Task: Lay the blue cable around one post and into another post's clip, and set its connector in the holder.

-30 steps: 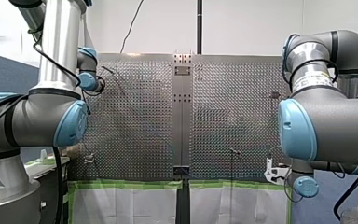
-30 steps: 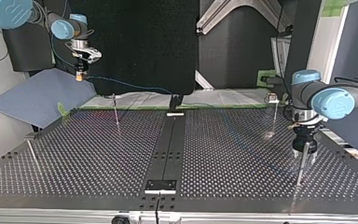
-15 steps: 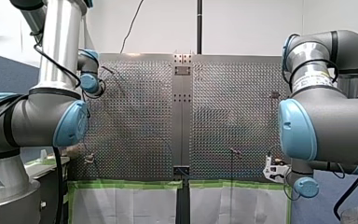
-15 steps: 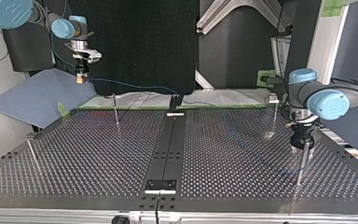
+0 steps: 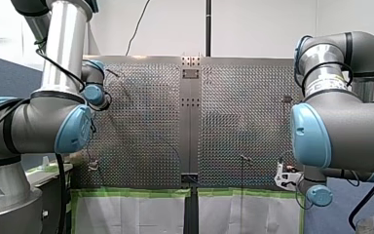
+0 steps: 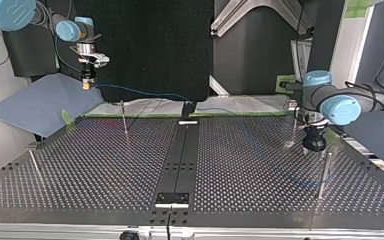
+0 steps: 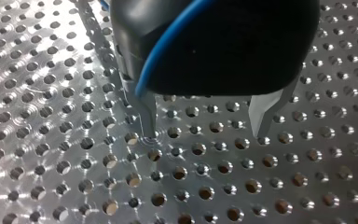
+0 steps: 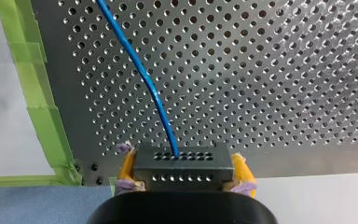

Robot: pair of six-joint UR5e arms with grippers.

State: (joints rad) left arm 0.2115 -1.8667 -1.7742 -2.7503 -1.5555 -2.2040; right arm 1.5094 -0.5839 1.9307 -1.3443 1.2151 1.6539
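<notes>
In the right wrist view my right gripper (image 8: 181, 173) is shut on a black connector (image 8: 181, 161), which sits between its yellow pads (image 8: 240, 169). The blue cable (image 8: 137, 70) leaves the connector and runs out over the perforated plate. At the top view's far left, the same gripper (image 6: 86, 84) hangs above the table's back corner, and the cable (image 6: 145, 92) trails toward the middle. My left gripper (image 7: 205, 127) is open, its metal fingers (image 7: 145, 109) just above the bare holes. In the top view it (image 6: 313, 144) hovers at the right, between a thin post (image 6: 324, 172) and a clip-topped post (image 6: 294, 116).
Two more thin posts (image 6: 124, 120) (image 6: 34, 164) stand on the top view's left half. A black centre strip carries a small block (image 6: 172, 198) near the front edge and a black fixture (image 6: 188, 109) at the back. Green tape (image 8: 37, 107) lines the plate's edge.
My left gripper has drifted away from the tall front post, toward the back of the table in the top view. The right arm with the connector has barely moved.
</notes>
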